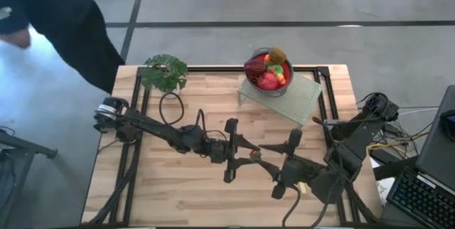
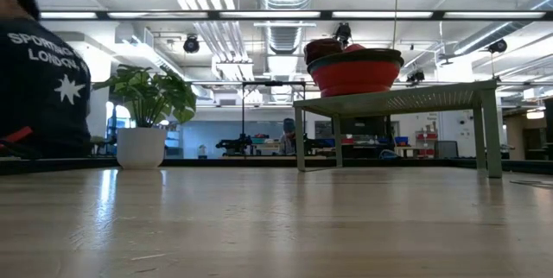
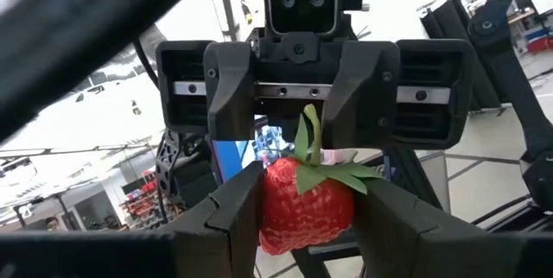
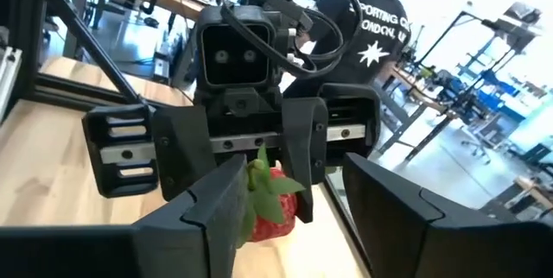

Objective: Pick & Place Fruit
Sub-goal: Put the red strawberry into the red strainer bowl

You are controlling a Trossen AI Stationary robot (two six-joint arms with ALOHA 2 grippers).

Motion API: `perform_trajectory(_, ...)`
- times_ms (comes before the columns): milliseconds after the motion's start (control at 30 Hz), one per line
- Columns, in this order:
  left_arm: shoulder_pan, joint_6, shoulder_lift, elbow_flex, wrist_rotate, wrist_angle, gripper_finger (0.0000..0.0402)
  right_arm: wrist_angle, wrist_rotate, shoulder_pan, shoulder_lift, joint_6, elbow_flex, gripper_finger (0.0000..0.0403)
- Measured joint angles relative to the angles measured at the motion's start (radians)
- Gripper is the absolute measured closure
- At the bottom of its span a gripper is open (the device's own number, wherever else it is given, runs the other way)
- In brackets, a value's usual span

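**Strawberry passing between the two hands above mid-counter**

The left hand (image 3: 307,217) grips the strawberry (image 1: 254,153) between its two fingers, raised above the middle of the counter (image 1: 178,200); the left wrist view shows both pads pressed to the berry's red sides, its green stalk pointing up. The right hand (image 4: 285,200) faces it nose to nose, its jaws parted to either side of the berry and, as far as the right wrist view shows, not touching it; the fruit rests with the left alone.

The step in hand looks like a transfer between arms, midway; which way the berry is meant to travel I cannot tell. The red bowl (image 1: 269,72), already piled with fruit (image 1: 266,80), sits on a pale green stand (image 1: 295,101) at the far right; the likely next move is to finish the handover, part the two hands cleanly and carry the berry there, high enough to clear the stand and the bowl's rim.

Open room is good near and left of the hands; the potted plant (image 1: 165,72) stands far left, well apart; a person (image 1: 64,23) stands beyond the far-left corner; the dark frame rails edge both sides.
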Motion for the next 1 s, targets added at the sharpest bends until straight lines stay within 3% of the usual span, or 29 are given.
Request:
perform_trajectory(267,0.001,0.003,0.0,0.0,0.001,0.001,0.0243,0.001,-0.042,0.0,0.0,0.013,0.0,0.0233)
perform_trajectory(767,0.011,0.026,0.0,0.014,-0.014,0.003,0.0243,0.017,-0.06,-0.008,0.0,-0.016,0.0,0.0372)
perform_trajectory(1000,0.018,0.023,0.0,0.014,-0.028,-0.002,0.0243,0.017,-0.06,-0.01,0.0,-0.03,0.0,0.0393)
